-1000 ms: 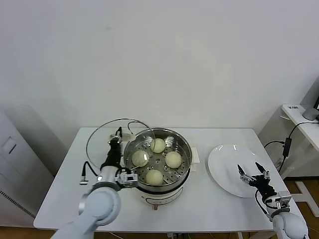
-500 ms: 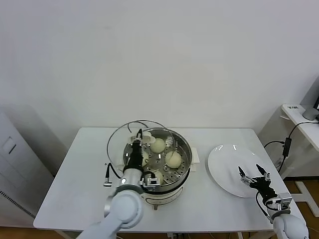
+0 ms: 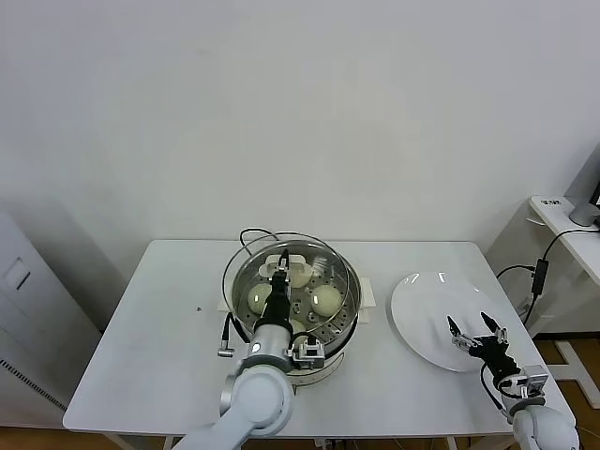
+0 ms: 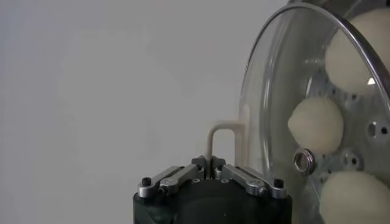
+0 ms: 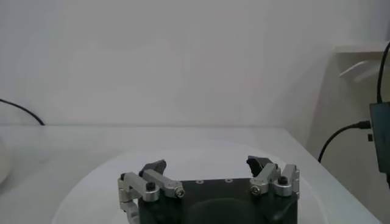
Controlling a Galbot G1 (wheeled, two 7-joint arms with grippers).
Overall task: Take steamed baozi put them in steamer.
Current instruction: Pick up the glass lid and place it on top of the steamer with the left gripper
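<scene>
1. Your head view shows the left gripper (image 3: 278,284) over the steamer (image 3: 345,309) mid-counter (image 3: 122,347), clamped on the glass lid's (image 3: 246,272) handle (image 3: 281,265).
2. Your left wrist view confirms it: the cream handle (image 4: 220,139) sits between closed fingers, and three baozi (image 4: 315,125) show through the glass.
3. Your head view gives all four baozi (image 3: 326,300) in the steamer, partly hidden by the arm.
4. The right gripper (image 3: 476,335) hangs spread apart over the plate (image 3: 422,300); its wrist view cuts off the plate (image 5: 201,159).

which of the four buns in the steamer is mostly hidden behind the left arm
The bun nearest the robot, at the steamer's front edge; the left gripper, shut on the lid handle, covers most of it. The other three show clearly.
</scene>
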